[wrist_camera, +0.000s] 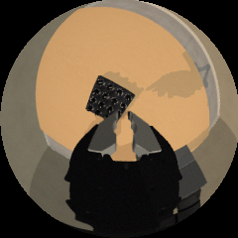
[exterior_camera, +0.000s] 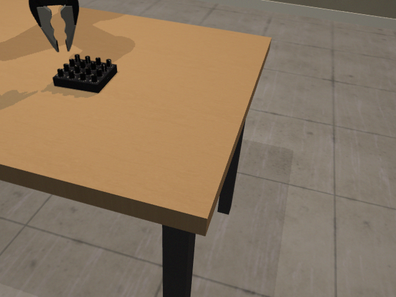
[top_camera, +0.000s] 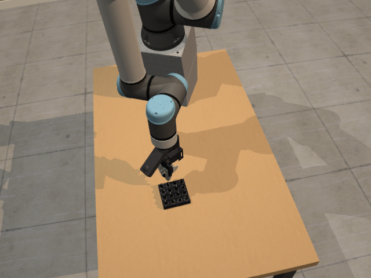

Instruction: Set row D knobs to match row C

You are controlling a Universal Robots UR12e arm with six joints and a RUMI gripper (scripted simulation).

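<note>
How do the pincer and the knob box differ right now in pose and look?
The pincer hangs in the air, tips pointing down; the knob box lies flat on the table. The pincer's fingers are grey and nearly shut on nothing; the knob box is black, studded with upright knobs. They are apart.

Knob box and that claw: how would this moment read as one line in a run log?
gripper: nearly shut, empty | position: above knob box, near its edge, not touching | knob box: flat on table | phase: between knobs
</note>
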